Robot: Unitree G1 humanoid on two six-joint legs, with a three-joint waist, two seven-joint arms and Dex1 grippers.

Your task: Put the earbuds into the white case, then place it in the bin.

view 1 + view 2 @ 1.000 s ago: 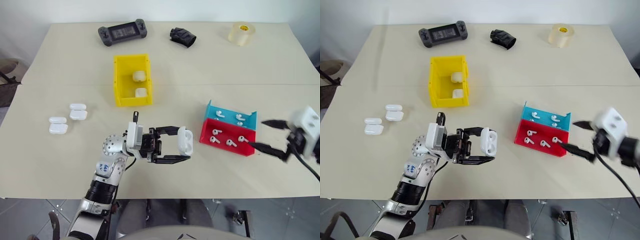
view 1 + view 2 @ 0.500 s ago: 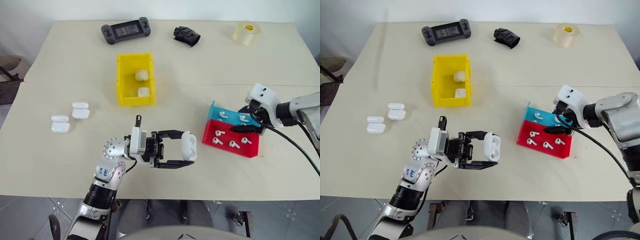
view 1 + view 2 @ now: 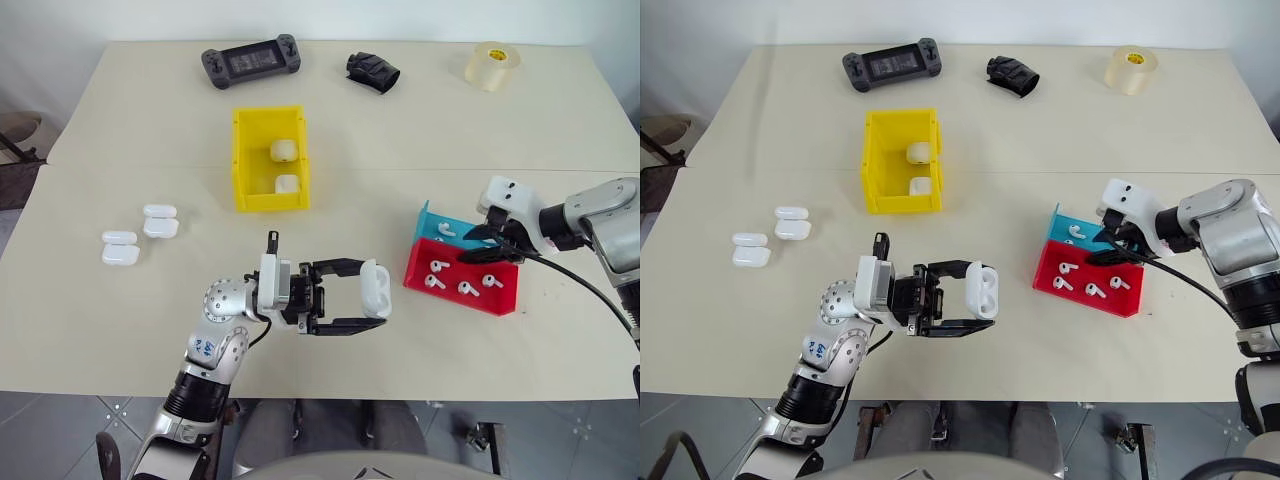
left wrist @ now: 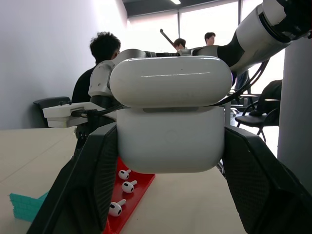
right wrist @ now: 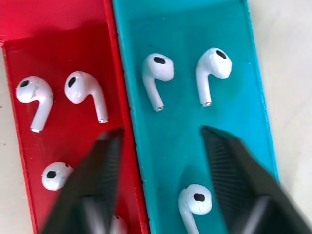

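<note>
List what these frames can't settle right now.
- Inside of the white case: its lid is open, but the sockets look tiny in the eye views.
- Lowest earbud in the red tray: cut off by a right gripper finger, right wrist view.
- Blue tray contents in the eye views: partly covered by the right gripper.
- Tape roll label: too small.

Glossy white plastic case [image 4: 170,114]; smooth plastic yellow bin [image 3: 266,157].

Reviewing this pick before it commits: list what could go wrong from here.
1. The right gripper hangs open above the blue tray, fingers straddling the wall beside the red tray; closing could catch that wall, not an earbud.
2. The left gripper pinches the white case clear of the table; a slip drops it.
</note>
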